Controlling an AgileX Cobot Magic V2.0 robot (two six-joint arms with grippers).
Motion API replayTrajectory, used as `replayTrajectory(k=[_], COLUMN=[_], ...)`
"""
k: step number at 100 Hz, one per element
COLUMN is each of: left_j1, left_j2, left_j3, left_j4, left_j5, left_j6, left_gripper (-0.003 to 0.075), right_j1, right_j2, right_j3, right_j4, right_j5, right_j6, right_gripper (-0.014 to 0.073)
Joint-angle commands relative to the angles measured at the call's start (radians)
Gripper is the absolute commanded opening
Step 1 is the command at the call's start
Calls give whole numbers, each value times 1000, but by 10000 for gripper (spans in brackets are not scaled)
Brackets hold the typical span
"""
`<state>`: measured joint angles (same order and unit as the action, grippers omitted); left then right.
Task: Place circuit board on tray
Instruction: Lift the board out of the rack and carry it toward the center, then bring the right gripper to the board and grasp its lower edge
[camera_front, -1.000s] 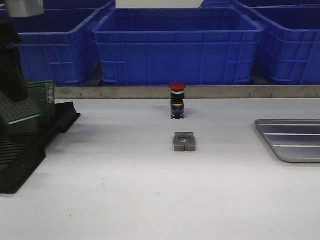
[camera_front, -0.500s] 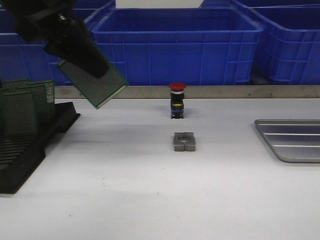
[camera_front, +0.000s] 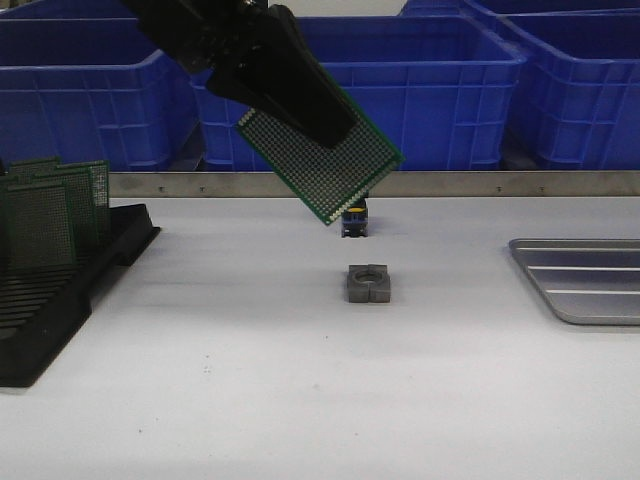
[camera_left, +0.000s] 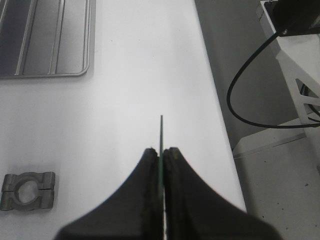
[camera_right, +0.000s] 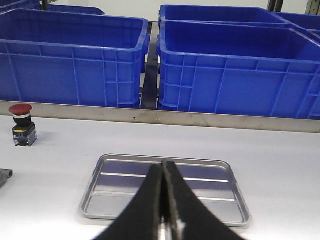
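Note:
My left gripper (camera_front: 300, 105) is shut on a green perforated circuit board (camera_front: 320, 155), which hangs tilted in the air above the table's middle. In the left wrist view the board (camera_left: 161, 131) shows edge-on, clamped between the left gripper's (camera_left: 161, 150) two black fingers. The silver tray (camera_front: 585, 280) lies at the right edge of the table, well to the right of the board, with nothing in it; it also appears as the tray (camera_left: 45, 40) and the tray (camera_right: 105, 192). My right gripper (camera_right: 163, 162) is shut with nothing in it, in front of the tray.
A black slotted rack (camera_front: 60, 290) with several green boards (camera_front: 60, 205) stands at the left. A grey metal clamp block (camera_front: 368, 283) and a red-capped push button (camera_front: 354, 218), half hidden by the held board, sit mid-table. Blue bins (camera_front: 420, 90) line the back.
The left arm has carried the circuit board up from the rack and to the right, from the table's left side to above its middle. It now hides the button's red cap.

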<state>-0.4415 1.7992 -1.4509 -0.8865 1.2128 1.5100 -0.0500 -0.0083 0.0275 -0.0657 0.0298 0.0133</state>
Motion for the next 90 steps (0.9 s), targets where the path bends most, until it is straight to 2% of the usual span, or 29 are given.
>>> replayTrajectory(k=[1,36,57,71,85,90], left_j1=[-9,-9,-9,-9,-9,-9], left_j2=[-43,-43,-43,-43,-43,-43], left_j3=[-29,-29,-29,-29,-29,-29], left_j4=[-72,-72,-72,-72,-72,-72], left_j5=[57,57,57,57,57,57], left_j6=[-7,-7,-7,-7,-7,-7], left_gripper=[-20,-20,-20,-20,-20,-20], right_j1=[2,2,4,4,4,9], right_j2=[-28,-28,64,231,410,475], right_j3=[-13,-22,-178,-332,-443,-475], right_j4=[-10,-9,1,13,82,123], right_j5=[-69,-52,208,400,467,472], right_j6=[-1,-1,-1,-1,-7,-30], right_gripper=[-112,-112,-112,-112,-107,-81])
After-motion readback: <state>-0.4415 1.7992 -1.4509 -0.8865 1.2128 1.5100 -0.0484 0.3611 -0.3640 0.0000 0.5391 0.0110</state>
